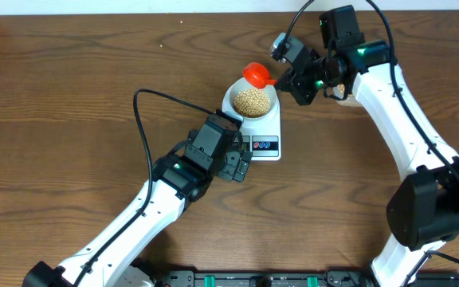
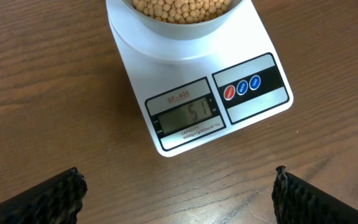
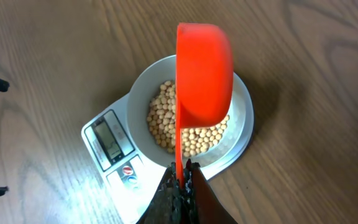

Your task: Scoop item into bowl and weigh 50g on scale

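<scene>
Right gripper (image 3: pixel 182 180): the fingers are pinching shut on the thin handle of the red-orange scoop (image 3: pixel 204 68). The scoop is hanging directly over the bowl (image 3: pixel 138 93) and is turned so its outer wall is facing the wrist camera. Whether anything is lying inside the scoop cannot be told. In the overhead view it is covering the bowl's far rim.

Bowl: it is holding a mound of tan-yellow beans (image 3: pixel 163 121), which are lying well below the rim. It is sitting on the platform of the scale (image 2: pixel 166 68) and taking up most of the platform's width.

Scale: it is lying flat on the wooden table (image 2: pixel 42 93). The display (image 2: pixel 188 115) is showing 51. One red and two blue buttons (image 2: pixel 241 86) are sitting in the panel beside the display.

Left gripper (image 2: pixel 178 177): the fingers are standing wide apart and holding nothing. It is hovering over bare wood just off the scale's display edge, with the wrist camera looking straight at the readout.
</scene>
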Action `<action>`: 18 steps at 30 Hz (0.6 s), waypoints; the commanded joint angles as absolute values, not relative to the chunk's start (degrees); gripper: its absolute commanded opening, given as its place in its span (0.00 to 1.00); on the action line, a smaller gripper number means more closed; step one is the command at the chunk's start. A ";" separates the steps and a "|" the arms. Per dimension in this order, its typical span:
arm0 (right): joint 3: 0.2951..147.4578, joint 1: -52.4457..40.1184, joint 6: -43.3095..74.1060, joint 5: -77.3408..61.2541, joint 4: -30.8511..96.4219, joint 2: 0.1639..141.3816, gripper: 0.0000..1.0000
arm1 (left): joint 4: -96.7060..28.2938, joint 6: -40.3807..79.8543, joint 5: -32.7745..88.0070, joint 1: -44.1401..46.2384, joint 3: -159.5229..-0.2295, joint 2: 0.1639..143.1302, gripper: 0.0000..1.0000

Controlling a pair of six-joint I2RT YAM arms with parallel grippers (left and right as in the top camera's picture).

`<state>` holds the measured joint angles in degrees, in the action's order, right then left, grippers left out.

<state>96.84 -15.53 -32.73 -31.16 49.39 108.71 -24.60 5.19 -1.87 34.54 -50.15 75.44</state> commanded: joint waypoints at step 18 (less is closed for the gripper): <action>92.88 -18.00 -32.88 -26.85 43.46 110.34 0.01 | -24.60 5.23 -2.39 34.26 -49.56 75.61 0.98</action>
